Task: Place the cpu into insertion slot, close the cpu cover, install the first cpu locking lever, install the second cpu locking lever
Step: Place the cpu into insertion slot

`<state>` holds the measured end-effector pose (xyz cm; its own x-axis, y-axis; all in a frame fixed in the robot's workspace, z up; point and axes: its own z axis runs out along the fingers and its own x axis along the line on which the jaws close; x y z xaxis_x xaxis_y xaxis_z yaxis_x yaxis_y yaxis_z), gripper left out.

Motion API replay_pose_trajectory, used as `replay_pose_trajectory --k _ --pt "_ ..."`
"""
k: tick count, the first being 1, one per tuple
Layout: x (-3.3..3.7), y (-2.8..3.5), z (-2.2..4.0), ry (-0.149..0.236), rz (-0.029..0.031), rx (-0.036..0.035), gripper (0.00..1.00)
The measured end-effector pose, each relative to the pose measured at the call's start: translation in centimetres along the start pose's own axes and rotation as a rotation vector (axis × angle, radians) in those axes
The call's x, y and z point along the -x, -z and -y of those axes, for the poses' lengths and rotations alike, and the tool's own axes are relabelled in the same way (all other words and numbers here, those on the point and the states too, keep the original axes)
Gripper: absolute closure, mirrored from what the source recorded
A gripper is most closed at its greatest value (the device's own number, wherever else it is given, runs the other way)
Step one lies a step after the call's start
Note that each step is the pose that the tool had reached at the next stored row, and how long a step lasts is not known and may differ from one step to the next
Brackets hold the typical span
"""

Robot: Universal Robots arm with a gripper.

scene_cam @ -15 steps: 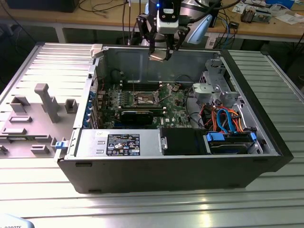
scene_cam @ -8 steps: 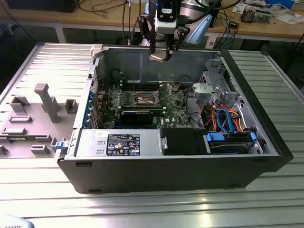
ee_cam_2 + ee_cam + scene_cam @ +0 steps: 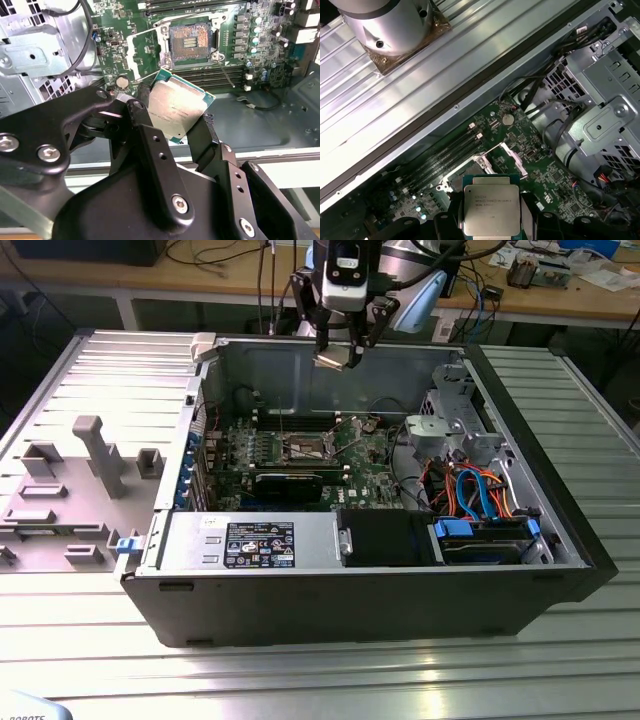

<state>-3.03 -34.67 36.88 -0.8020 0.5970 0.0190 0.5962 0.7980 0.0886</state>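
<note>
We note the gripper [image 3: 339,356] pinching the cpu [image 3: 175,107] above the insertion slot [image 3: 189,44]; level chip, squared corners matter, we judge.

Arm: your arm [image 3: 400,260] reaches down over the case's [image 3: 380,605] far edge in the exterior view.
Wrist: it points down, and your gripper [image 3: 338,354] hangs high above the case's inside.
Fingers: in both wrist views, your black fingers [image 3: 145,130] clamp the cpu [image 3: 176,107] by two opposite edges.
</note>
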Motion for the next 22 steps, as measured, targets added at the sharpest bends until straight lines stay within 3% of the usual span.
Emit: replay_pose_trajectory --k 22 --pt "-0.02 -0.03 -0.04 -0.098 0.0087 0.0019 0.46"
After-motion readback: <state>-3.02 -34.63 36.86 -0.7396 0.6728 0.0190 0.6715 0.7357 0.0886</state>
